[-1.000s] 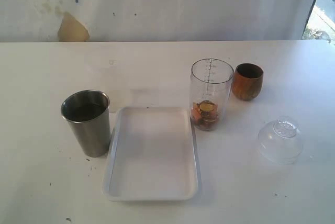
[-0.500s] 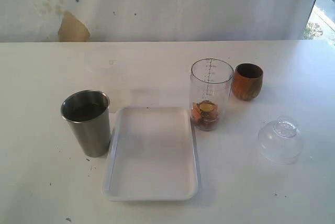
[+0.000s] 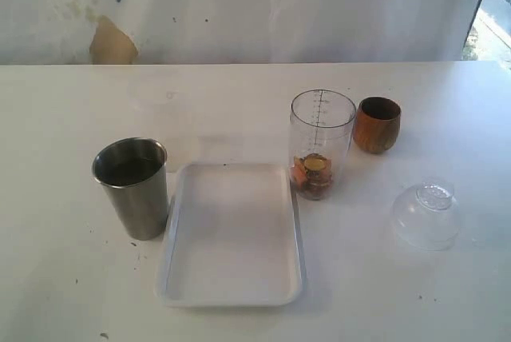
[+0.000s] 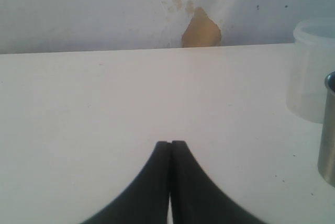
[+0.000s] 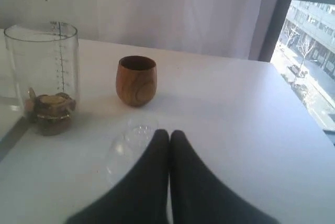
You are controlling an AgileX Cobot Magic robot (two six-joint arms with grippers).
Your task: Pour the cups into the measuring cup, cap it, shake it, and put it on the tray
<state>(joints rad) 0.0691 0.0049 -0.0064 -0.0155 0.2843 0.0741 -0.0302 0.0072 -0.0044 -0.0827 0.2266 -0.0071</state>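
**White table, both claws shut, one cup to each side**

Laid out on a white table (image 3: 80, 110) before a stained pale wall:
- tapered brushed-steel tumbler (image 3: 132, 186), upright on the left, just beside the flat white rectangular tray (image 3: 231, 234)
- tall clear graduated measuring cup (image 3: 321, 138), upright by the tray's far right corner, with brown and orange pieces at its bottom
- rounded brown wooden cup (image 3: 378, 124), upright just beside it, further right
- clear dome-shaped lid (image 3: 425, 214), nearer the front, apart from both

Left claw (image 4: 170, 145) pressed together, gripping nothing, with the tumbler only at the edge of its sight. Right claw (image 5: 169, 135) likewise pressed together and empty, facing the wooden cup almost straight ahead, beyond the lid.

Judged from this: wooden cup for the right arm, tumbler for the left, jaws to be parted first.
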